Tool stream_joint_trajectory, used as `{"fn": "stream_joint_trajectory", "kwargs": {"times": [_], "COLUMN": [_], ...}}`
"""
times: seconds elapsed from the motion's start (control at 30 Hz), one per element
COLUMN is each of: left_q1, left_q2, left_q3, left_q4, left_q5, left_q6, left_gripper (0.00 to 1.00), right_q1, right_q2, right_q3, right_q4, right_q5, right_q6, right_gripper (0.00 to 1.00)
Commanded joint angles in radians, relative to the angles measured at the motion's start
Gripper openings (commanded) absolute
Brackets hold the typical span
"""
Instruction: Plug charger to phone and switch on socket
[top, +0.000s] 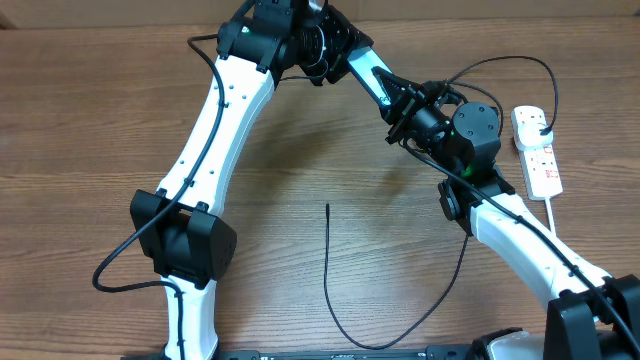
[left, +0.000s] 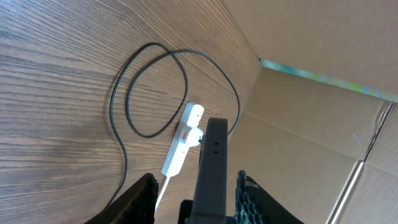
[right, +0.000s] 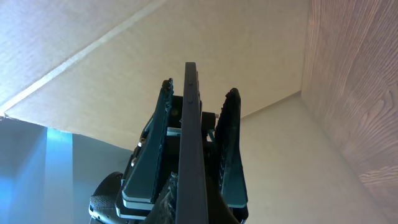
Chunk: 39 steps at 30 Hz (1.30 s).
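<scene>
The phone (top: 372, 80), dark-framed with a light-blue screen, is held in the air at the back of the table. In the wrist views it shows edge-on (left: 214, 155) (right: 189, 124). My right gripper (top: 403, 108) (right: 186, 205) is shut on it. My left gripper (top: 352, 60) (left: 196, 180) straddles the phone with its fingers apart, leaving a gap on one side. The white socket (top: 538, 150) (left: 181, 143) lies at the right. The black charger (top: 330, 280) (left: 149, 93) is plugged into the socket, and its connector tip (top: 328, 205) lies loose on the table.
A cardboard wall (left: 311, 124) runs along the back of the wooden table (top: 100, 130). The socket's white cord (top: 560, 225) runs toward the front past the right arm. The charger loops widely across the front middle and around the socket.
</scene>
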Motion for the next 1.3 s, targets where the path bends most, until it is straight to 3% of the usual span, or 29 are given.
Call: {"fn": "stream_joint_trajectory", "kwargs": {"times": [0.0,0.2,0.4,1.27], "left_q1": [-0.002,-0.002,-0.002,-0.002], "left_q2": [0.002,0.002,0.002,0.002], "left_q3": [0.005,0.005,0.005,0.005], "left_q4": [0.008,0.019,0.019,0.019], "left_q5": [0.025,0.031,0.031,0.031], "left_q6": [0.043,0.047,0.047,0.046], "left_gripper": [0.44,0.44,0.37,0.24], "right_q1": [-0.002,-0.002,-0.002,-0.002], "right_q2": [-0.014,-0.014,-0.014,-0.014], "right_q3": [0.015,0.015,0.015,0.015], "right_q4": [0.028,0.039,0.043,0.035], "right_q5": [0.018,0.018,0.016,-0.037], "right_q6": [0.138,0.138,0.138,0.138], "right_gripper": [0.04,0.04,0.04,0.04]}}
